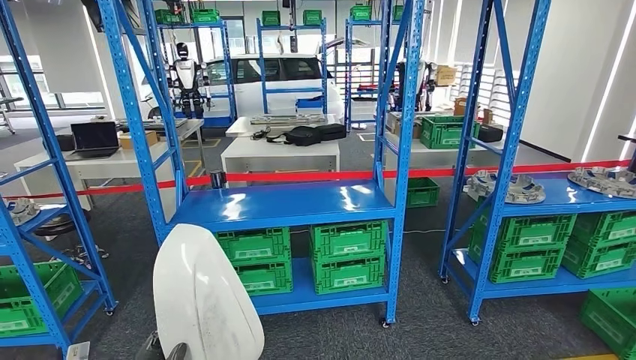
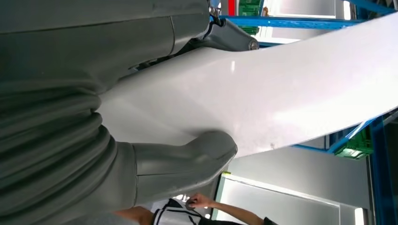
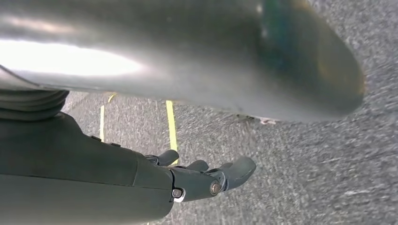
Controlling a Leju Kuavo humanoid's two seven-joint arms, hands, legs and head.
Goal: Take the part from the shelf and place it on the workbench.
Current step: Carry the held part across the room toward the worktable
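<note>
The part point(image 1: 204, 296) is a smooth, glossy white panel, curved and rounded at its top like a shell. It stands upright in front of the blue metal shelf point(image 1: 285, 204), held low by the left hand point(image 2: 155, 164), whose thick grey thumb presses one face while darker fingers point(image 2: 225, 35) clamp the other. The right hand point(image 3: 206, 178) hangs over grey speckled carpet point(image 3: 300, 164), fingers loosely apart, holding nothing.
</note>
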